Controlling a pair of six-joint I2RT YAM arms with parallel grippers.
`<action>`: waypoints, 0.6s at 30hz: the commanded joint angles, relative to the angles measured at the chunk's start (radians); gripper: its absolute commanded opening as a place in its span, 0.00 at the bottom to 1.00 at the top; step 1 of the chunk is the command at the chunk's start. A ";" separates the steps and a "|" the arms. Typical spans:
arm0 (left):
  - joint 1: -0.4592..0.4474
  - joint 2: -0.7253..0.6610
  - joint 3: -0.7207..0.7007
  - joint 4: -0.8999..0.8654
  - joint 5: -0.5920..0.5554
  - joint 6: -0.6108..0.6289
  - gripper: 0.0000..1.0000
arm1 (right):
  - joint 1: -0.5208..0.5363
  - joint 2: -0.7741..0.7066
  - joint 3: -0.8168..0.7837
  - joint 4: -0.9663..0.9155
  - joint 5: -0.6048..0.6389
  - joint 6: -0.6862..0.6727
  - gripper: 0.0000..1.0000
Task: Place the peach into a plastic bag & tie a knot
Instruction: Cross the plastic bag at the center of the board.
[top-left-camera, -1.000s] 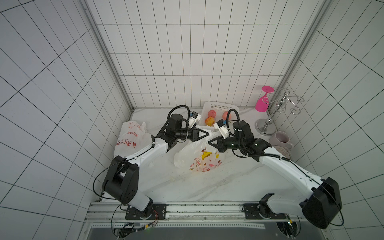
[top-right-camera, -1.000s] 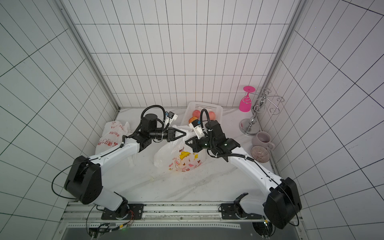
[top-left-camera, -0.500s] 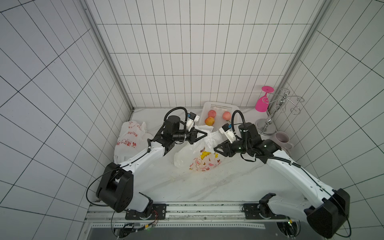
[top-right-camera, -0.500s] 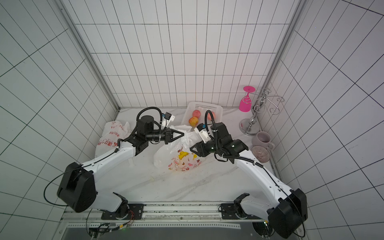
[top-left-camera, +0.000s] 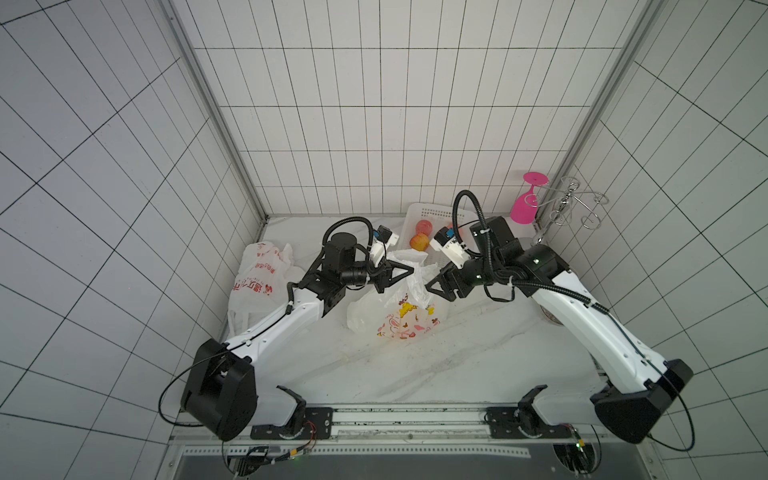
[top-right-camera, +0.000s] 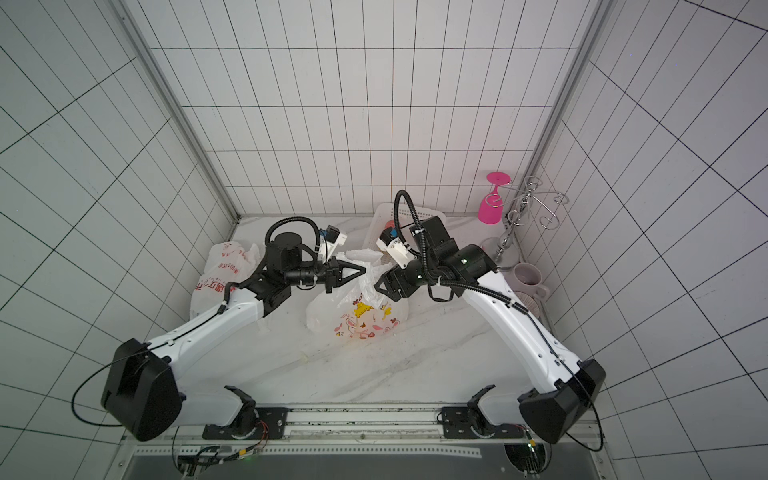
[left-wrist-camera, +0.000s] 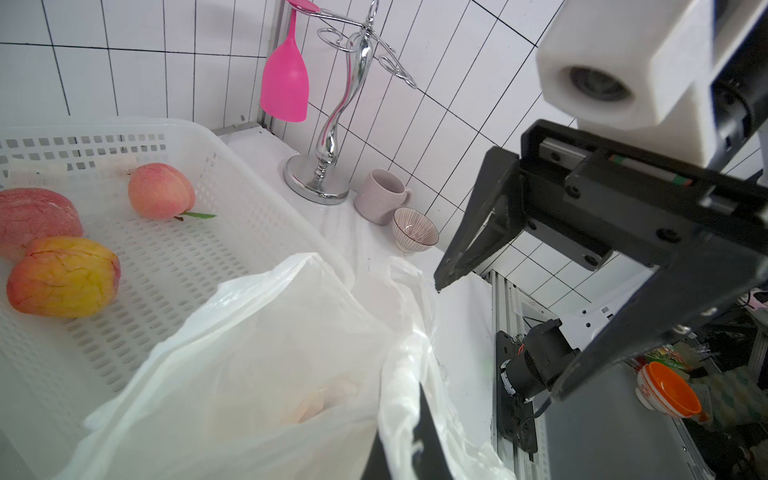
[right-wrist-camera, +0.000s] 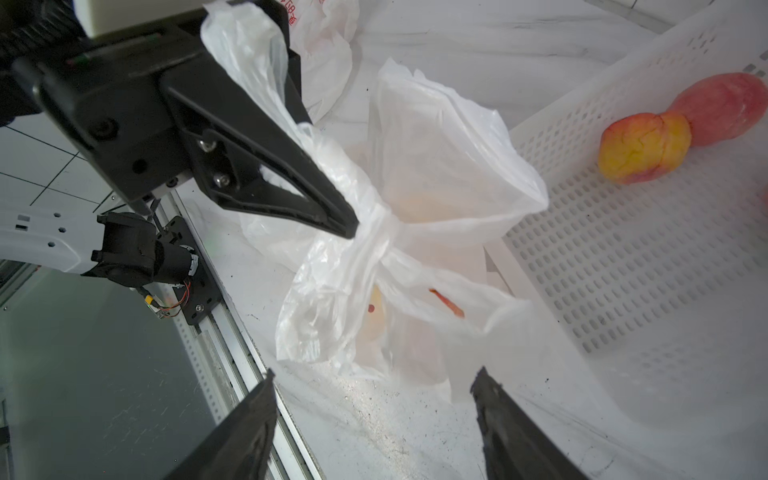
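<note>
The marble bench (top-left-camera: 415, 374) lies bare from the bag toward 6 o'clock, up to the front rail. The bag (top-left-camera: 399, 320), thin white plastic with cartoon prints, sits mid-bench. Its long axis runs 6 to 12 o'clock, with the twisted neck pointing to 12. A white basket (top-left-camera: 432, 212) crowds it at 1 o'clock. The left fingers (right-wrist-camera: 291, 183), at 9 o'clock, are clamped on the neck; the right fingers (right-wrist-camera: 249, 424), at 3 o'clock, stand spread, holding nothing. The peach (left-wrist-camera: 324, 401) is a faint orange blur inside the bag.

Nothing fully legible.
Red characters printed on white shopping bag (top-left-camera: 257, 278), too small to read; cartoon pictures only on plastic bag (top-left-camera: 399, 322).
</note>
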 joint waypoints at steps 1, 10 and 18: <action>-0.014 -0.010 -0.002 -0.007 0.038 0.048 0.00 | 0.023 0.048 0.148 -0.069 0.001 -0.086 0.75; -0.023 -0.009 0.002 -0.030 0.062 0.071 0.00 | 0.046 0.126 0.257 -0.104 0.077 -0.146 0.73; -0.023 -0.006 0.010 -0.046 0.067 0.087 0.00 | 0.059 0.094 0.314 -0.134 0.091 -0.161 0.73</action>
